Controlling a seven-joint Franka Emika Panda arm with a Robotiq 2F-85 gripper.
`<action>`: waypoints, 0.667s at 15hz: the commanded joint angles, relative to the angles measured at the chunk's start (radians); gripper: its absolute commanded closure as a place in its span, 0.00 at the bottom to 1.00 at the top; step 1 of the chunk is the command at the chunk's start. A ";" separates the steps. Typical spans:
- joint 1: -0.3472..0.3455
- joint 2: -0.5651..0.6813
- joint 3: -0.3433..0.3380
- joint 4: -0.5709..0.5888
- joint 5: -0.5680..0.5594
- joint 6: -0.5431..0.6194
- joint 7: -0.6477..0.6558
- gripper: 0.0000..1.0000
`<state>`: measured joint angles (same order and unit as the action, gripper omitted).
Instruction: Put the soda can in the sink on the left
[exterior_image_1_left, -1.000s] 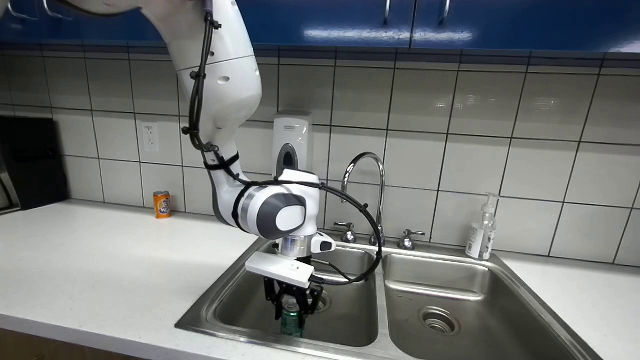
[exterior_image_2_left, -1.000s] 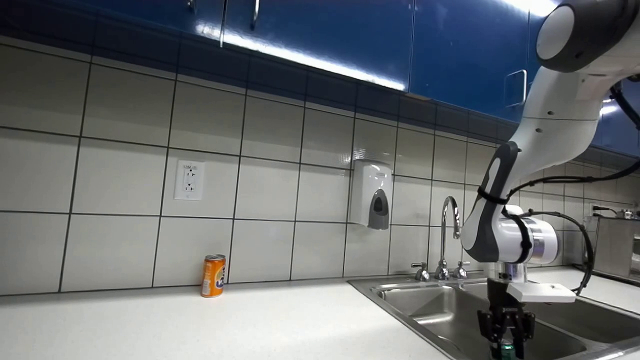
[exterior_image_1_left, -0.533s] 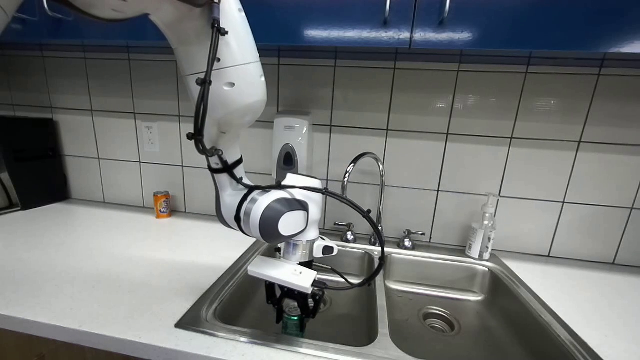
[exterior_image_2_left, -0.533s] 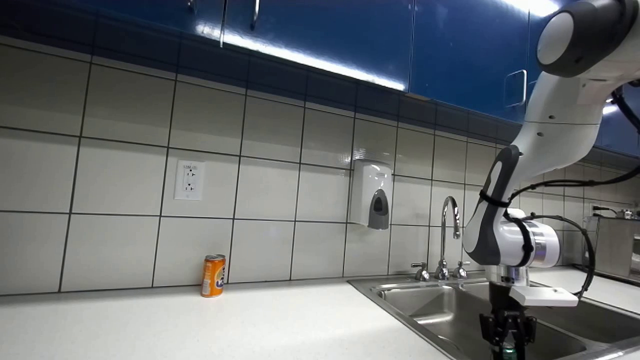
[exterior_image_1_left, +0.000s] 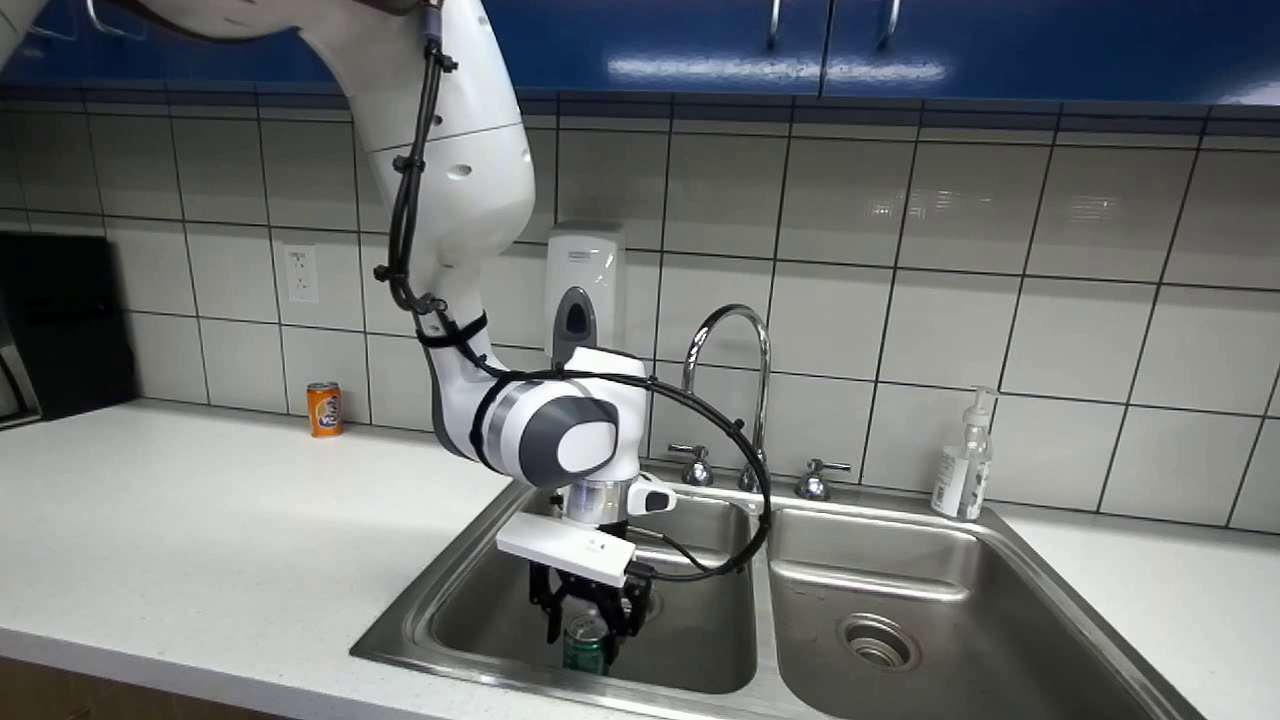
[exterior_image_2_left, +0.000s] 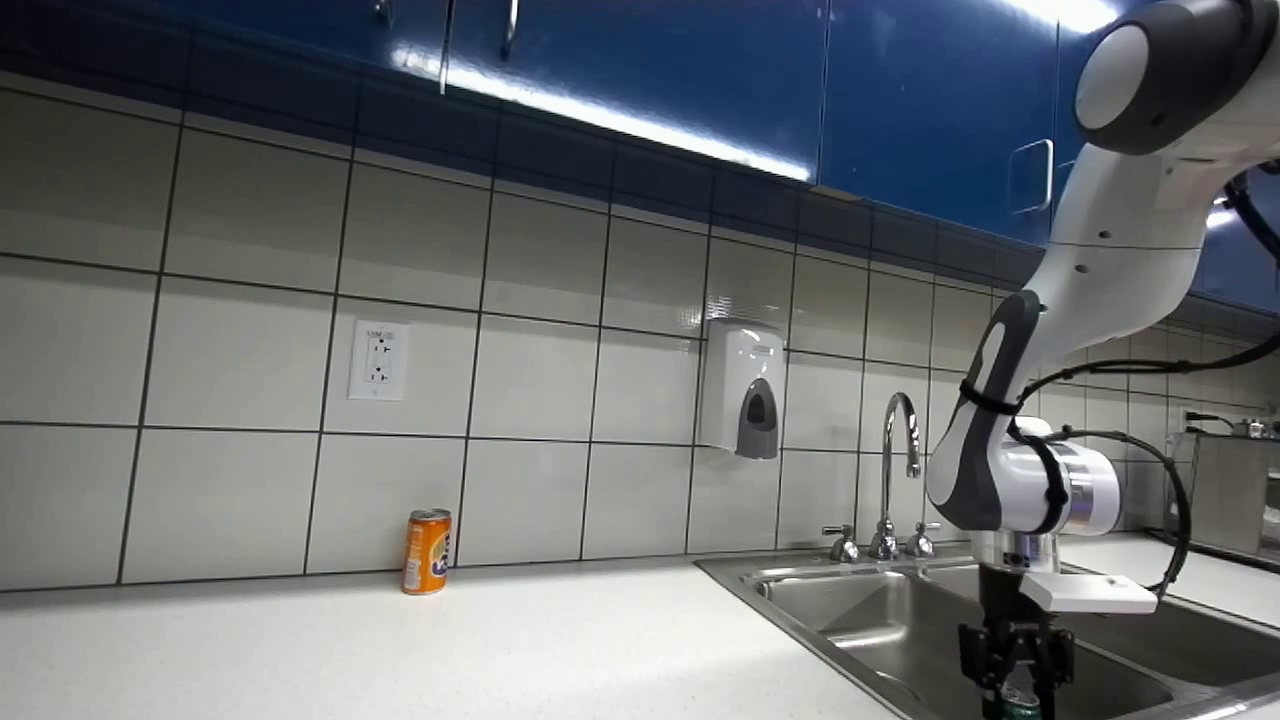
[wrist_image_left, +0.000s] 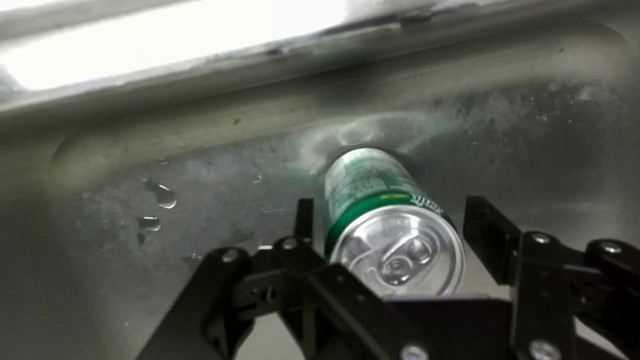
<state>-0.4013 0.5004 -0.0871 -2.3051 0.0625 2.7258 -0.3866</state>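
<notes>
A green soda can (exterior_image_1_left: 587, 652) with a silver lid stands in the left basin (exterior_image_1_left: 690, 645) of the steel sink, near its front wall. In the wrist view the can (wrist_image_left: 370, 185) appears upright on the basin floor. My gripper (exterior_image_1_left: 588, 632) points down around the can's top. Its fingers are open, with a gap visible on each side of the can in the wrist view (wrist_image_left: 392, 217). In an exterior view the gripper (exterior_image_2_left: 1019, 692) shows over the sink, and only the top of the can (exterior_image_2_left: 1021, 708) is visible at the frame's bottom.
An orange can (exterior_image_1_left: 324, 410) stands on the white counter (exterior_image_1_left: 200, 530) by the tiled wall. A faucet (exterior_image_1_left: 760, 400) rises behind the sink. The right basin (exterior_image_1_left: 880, 590) lies beside the left one. A pump bottle (exterior_image_1_left: 965, 460) stands at the back right corner.
My gripper moved slightly down with the green can in it, then its fingers spread apart. The can now stands between them with gaps. The arm has barely moved in the last half second.
</notes>
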 joint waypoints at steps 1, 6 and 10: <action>-0.023 -0.008 0.015 0.009 0.001 0.003 -0.031 0.00; -0.015 -0.028 0.015 0.015 -0.003 -0.002 -0.027 0.00; -0.003 -0.064 0.020 0.015 -0.005 -0.009 -0.026 0.00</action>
<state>-0.3988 0.4876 -0.0837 -2.2788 0.0611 2.7259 -0.3883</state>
